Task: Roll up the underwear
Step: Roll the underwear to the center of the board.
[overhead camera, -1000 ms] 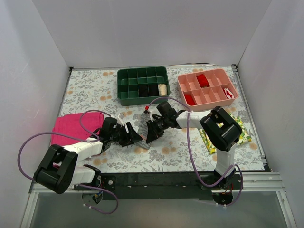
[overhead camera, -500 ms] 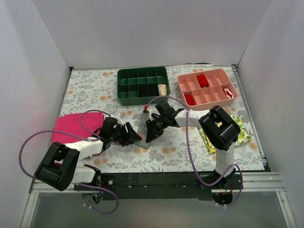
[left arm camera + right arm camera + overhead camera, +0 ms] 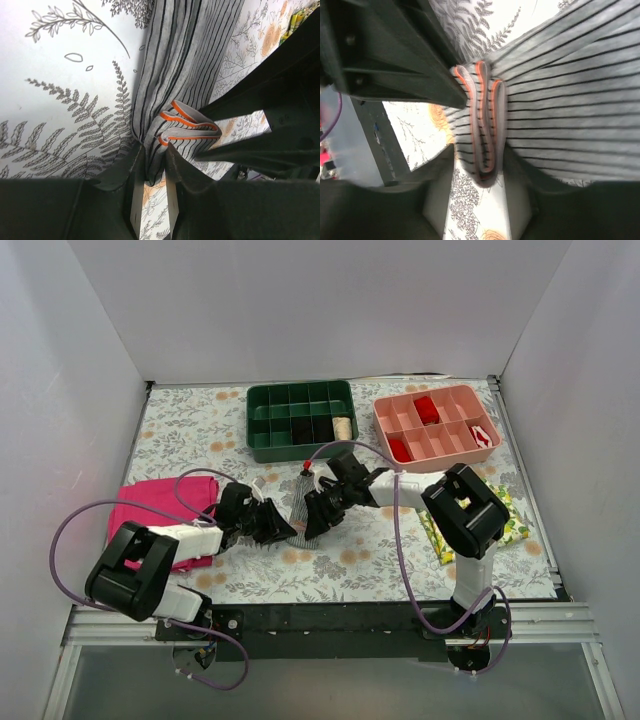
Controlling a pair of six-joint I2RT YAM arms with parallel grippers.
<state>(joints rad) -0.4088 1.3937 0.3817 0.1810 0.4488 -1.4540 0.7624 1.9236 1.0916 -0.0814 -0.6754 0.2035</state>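
From above, the grey-and-white finely striped soft-fabric boxer briefs with thin orange-pink waistband trim (image 3: 299, 504) lie near the middle of the floral-printed surface (image 3: 190, 430), between the left hand (image 3: 281, 528) and the right hand (image 3: 311, 523), which nearly meet over them. A magenta pink cloth (image 3: 150, 502) lies under the left arm, and a dark green compartment tray (image 3: 262, 430) and a pink compartment tray (image 3: 452, 445) sit further back. In the left wrist view, the left hand is closed narrowly on a folded bunch of the waistband, with the striped fabric spreading away flat. In the right wrist view, the right hand is opening around the same stacked, orange-edged folds between its fingers (image 3: 440, 175).
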